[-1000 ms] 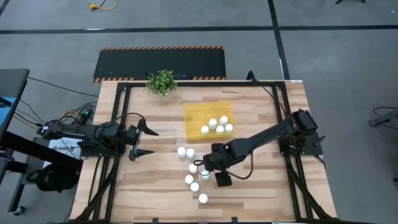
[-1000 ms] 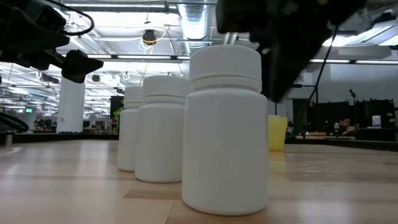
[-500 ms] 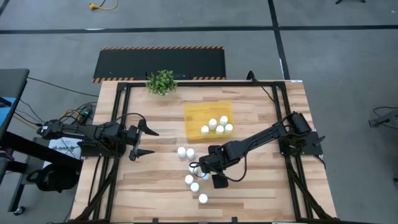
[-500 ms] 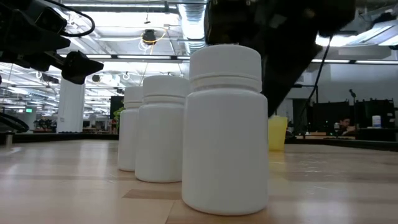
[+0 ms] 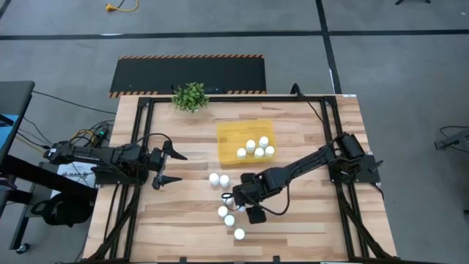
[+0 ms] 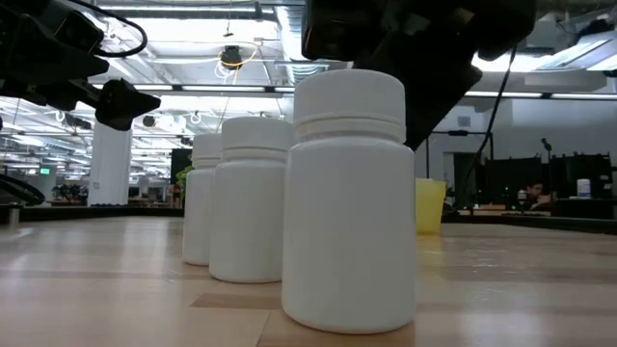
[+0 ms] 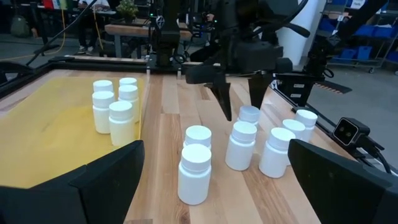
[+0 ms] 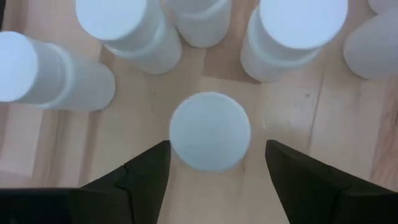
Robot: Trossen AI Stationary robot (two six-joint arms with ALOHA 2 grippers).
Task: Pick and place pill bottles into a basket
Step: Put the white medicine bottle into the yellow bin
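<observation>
Right gripper (image 8: 211, 171) hangs over one bottle (image 8: 210, 130) in the loose cluster just short of the basket (image 5: 233, 136), jaws wide and empty, straddling its cap; neighbours crowd close, so a finger descending could topple one.

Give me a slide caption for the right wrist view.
Right tool open, poised above one upright pill bottle among other bottles on the wooden table.

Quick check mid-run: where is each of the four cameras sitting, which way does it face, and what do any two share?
High: overhead, straight down; both arms, yellow basket.
Low: tabletop height, level across; nearest pill bottle, dark arm above.
Left wrist: looks forward past left gripper at right gripper.
Right wrist: straight down on one cap between open fingers.
Shared: both wrist views show that bottle.
</observation>
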